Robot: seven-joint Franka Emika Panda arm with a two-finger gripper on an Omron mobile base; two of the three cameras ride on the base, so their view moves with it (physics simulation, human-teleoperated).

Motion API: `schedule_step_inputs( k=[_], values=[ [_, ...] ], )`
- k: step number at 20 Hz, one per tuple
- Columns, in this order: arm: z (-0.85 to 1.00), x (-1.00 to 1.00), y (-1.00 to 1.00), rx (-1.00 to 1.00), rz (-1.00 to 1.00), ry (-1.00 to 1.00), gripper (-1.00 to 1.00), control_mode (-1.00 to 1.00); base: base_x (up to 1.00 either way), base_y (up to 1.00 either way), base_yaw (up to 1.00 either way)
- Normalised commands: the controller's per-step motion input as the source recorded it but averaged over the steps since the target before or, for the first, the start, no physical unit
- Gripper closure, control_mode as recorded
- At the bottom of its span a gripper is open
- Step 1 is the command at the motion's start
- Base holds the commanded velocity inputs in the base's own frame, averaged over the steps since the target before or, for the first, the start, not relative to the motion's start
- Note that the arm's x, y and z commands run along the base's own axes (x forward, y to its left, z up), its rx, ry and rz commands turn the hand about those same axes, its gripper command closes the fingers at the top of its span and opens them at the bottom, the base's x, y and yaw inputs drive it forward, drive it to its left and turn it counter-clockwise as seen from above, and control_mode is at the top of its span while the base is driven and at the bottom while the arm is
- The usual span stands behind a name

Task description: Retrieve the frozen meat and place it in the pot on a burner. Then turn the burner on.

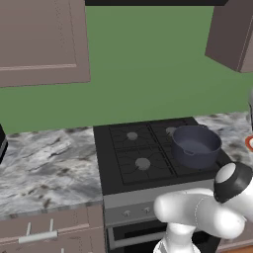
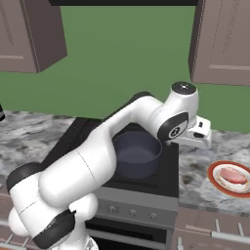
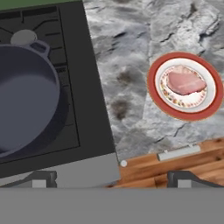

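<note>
gripper (image 3: pixel 112 179) spread wide, holding nothing, high over the counter edge.
frozen meat (image 3: pixel 186 82) lies ahead-right on its plate (image 3: pixel 153 87); centre above it before descending. pot (image 3: pixel 26 105) waits ahead-left.

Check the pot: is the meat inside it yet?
No, the pot is empty. The meat sits on the red-rimmed plate on the counter.

Dark blue-grey pot (image 3: pixel 26 100), black stove (image 3: pixel 87 109), pink meat (image 3: pixel 186 82), red-rimmed white plate (image 3: pixel 153 87), grey-veined marble counter (image 3: pixel 127 52), green wall (image 1: pixel 148 64)
</note>
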Motion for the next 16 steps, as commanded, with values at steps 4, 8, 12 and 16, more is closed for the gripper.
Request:
schedule_step_inputs(
  k=[4, 8, 12, 16],
  values=[
    [-0.12, 0.0, -0.31, 0.0, 0.0, 0.0, -1.0, -1.0, 0.0, 0.0, 0.0],
    [-0.2, 0.02, -0.33, 0.0, 0.0, 0.0, -1.0, -1.0, 0.0, 0.0, 0.0],
    [-0.28, 0.07, -0.38, 0.0, 0.05, 0.01, -1.0, -1.0, 0.0, 0.0, 0.0],
    [-0.24, 0.01, -0.36, 0.0, 0.04, 0.01, -1.0, -1.0, 0.0, 0.0, 0.0]
  ],
)
